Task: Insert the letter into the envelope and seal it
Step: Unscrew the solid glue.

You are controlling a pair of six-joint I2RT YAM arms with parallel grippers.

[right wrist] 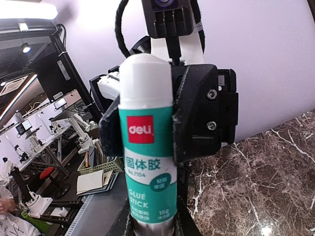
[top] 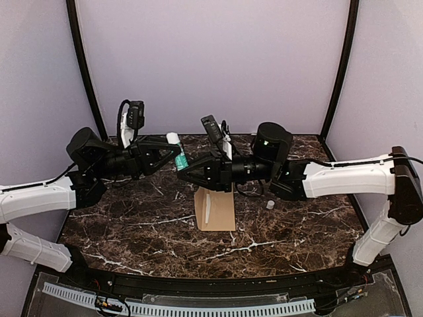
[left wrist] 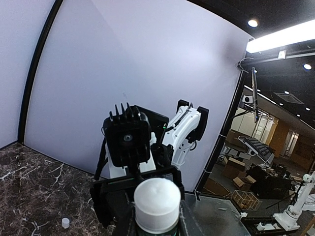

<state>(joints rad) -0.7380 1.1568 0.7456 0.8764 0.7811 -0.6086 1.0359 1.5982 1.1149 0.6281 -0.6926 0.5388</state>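
The tan envelope (top: 219,210) lies flat on the marble table, just below where the two arms meet. A pale strip runs along its left part; I cannot make out the letter itself. Above the table both grippers hold one green and white glue stick (top: 178,154) (right wrist: 147,157). My left gripper (top: 170,153) (left wrist: 157,222) is shut on the stick near its white cap (left wrist: 157,201). My right gripper (top: 187,173) (right wrist: 157,229) is shut on the stick's bottom end.
A small white cylinder (top: 270,205) (left wrist: 65,222) stands on the table to the right of the envelope. Lilac walls close the table at the back and sides. The dark marble tabletop (top: 132,231) spreads around the envelope.
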